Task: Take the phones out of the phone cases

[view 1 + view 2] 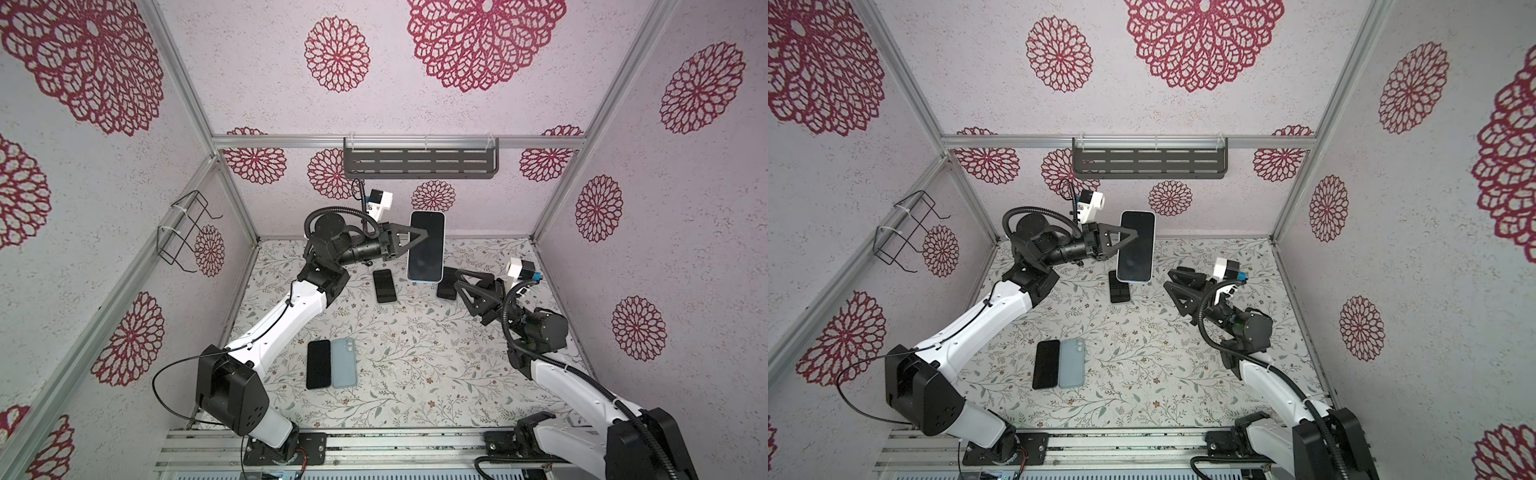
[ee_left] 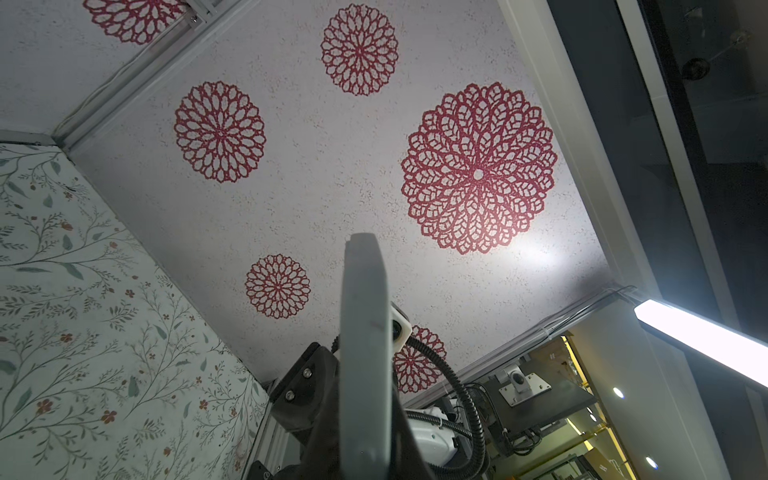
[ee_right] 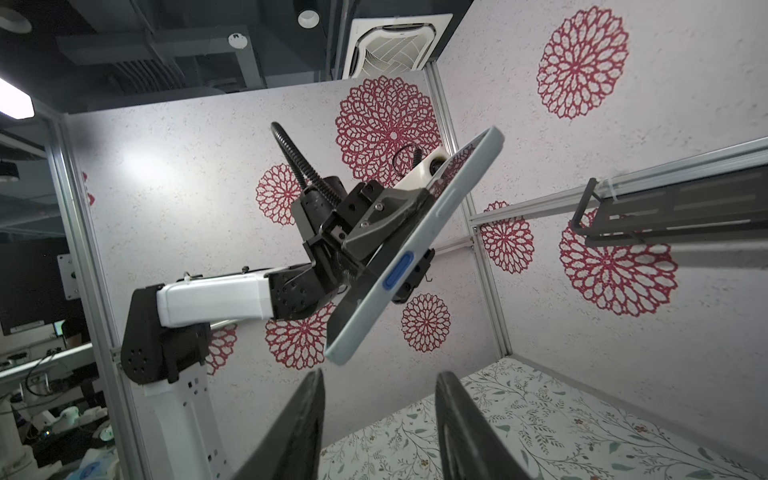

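The phone [image 1: 428,249] sits inside its pale blue-grey phone case [image 3: 415,249], lifted clear of the table [image 1: 415,395] at about 12 o'clock from the table's middle, dark screen facing up toward both top views. The left gripper [image 1: 424,237] is clenched on it from the 9 o'clock side, one finger lying across the glass and the other behind the case. In the right wrist view the case shows a bright blue side button [image 3: 398,276]; any lettering on it is too small to read.

The right gripper [image 3: 380,374] is released and empty, its fingers spread, just below the case's lower corner and not touching it. In a top view it lies at about 2 o'clock, partly over a dark phone [image 1: 444,293] on the table.

A black phone [image 1: 383,286] lies flat at 11 o'clock. At 8 o'clock another black phone [image 1: 318,364] lies edge to edge with a pale blue piece [image 1: 344,362] bearing camera rings; whether that is a phone back or a bare case I cannot tell.

The held phone's far short edge only overlaps the back wall in the top views, well in front of it and the slotted shelf [image 1: 419,162]. Open floral table runs from 3 to 6 o'clock.
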